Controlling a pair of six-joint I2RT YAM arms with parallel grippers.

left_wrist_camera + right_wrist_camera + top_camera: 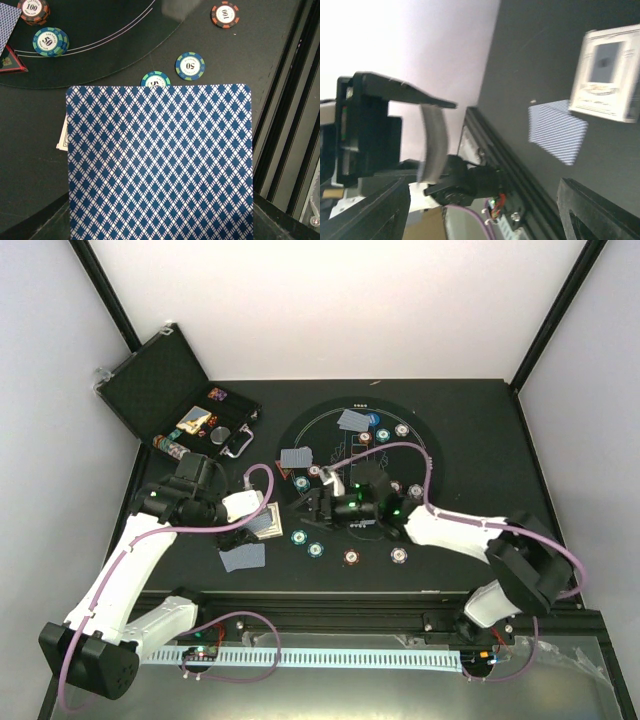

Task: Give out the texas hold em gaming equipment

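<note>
blue-diamond card back fills most of the left wrist view; this playing card (160, 160) is clamped in the left gripper (237, 538), jaws apart at its side edges, over the black table (30, 125); its fingertips are hidden by the card; a teal chip (190, 66) lies clear beyond the card's far edge; a second teal chip (155, 80) is half hidden behind that edge; a red triangle marker (10, 60) is cut off at the left frame edge; a white edge (62, 135) shows beside the card, identity unclear; the right gripper (482, 187) has its fingers (370, 210) wide apart, nothing between them; its view is blurred, showing a few fanned cards beside a pale bundle of play banknotes.
</note>
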